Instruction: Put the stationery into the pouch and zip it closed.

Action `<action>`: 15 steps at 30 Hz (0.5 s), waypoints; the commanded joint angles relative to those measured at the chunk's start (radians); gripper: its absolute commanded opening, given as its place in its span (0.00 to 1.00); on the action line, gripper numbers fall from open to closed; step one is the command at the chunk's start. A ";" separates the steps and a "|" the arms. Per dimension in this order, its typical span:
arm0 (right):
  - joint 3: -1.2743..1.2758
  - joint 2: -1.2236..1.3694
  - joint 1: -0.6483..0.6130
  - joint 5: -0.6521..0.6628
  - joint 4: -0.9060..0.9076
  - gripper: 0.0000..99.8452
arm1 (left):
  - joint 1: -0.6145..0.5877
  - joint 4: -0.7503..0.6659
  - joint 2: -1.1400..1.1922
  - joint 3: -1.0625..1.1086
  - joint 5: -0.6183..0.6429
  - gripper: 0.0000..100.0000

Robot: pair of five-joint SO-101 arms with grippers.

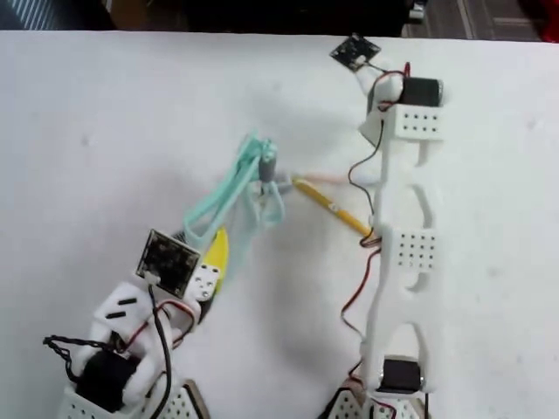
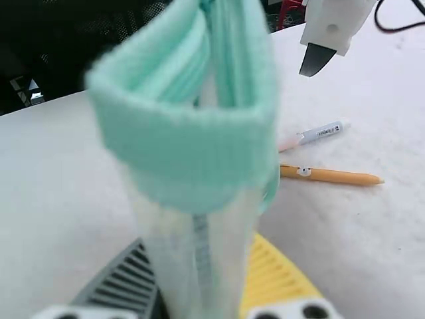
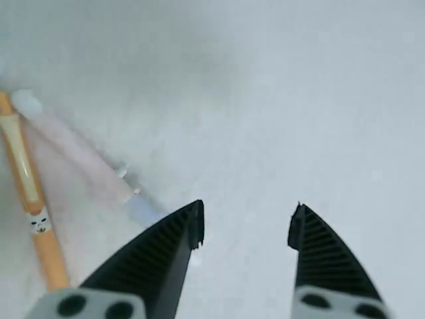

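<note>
Where the high view looks down on the white table (image 1: pixel 105 131), the left gripper (image 1: pixel 203 242), low on the left side, is clenched on the near end of the mint-green pouch (image 1: pixel 231 188), which stretches away from it toward the table's middle; yellow pen (image 1: pixel 332 208) and pale pink pen (image 1: pixel 336 179) lie on the table just past the pouch's far end, their near ends meeting and their far ends fanning toward the right arm (image 1: pixel 406 244), which runs up the right side. Left wrist view: pouch (image 2: pixel 192 133) pinched between the left gripper's (image 2: pixel 199 279) fingers (image 2: pixel 272 282), one yellow, one grey; yellow pen (image 2: pixel 332 176) and pale pink pen (image 2: pixel 319 133) flat on the table (image 2: pixel 385 246) beyond, apart from the pouch. Right wrist view: right gripper (image 3: pixel 246 222) released, jaws spread, grasping nothing, over bare table (image 3: pixel 299 100); pale pink pen (image 3: pixel 73 156) ends just beside one black finger; yellow pen (image 3: pixel 30 199) alongside it
</note>
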 commanded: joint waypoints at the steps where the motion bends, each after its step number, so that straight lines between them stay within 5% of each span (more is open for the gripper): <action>1: 0.186 -0.217 -0.001 0.017 0.018 0.20 | -0.002 -0.017 0.004 0.003 -0.014 0.02; 9: 0.637 -0.374 -0.053 0.262 -0.024 0.20 | -0.002 -0.015 0.004 0.002 -0.014 0.02; 15: 0.781 -0.372 -0.053 0.275 -0.216 0.20 | -0.002 -0.015 0.004 0.002 -0.014 0.02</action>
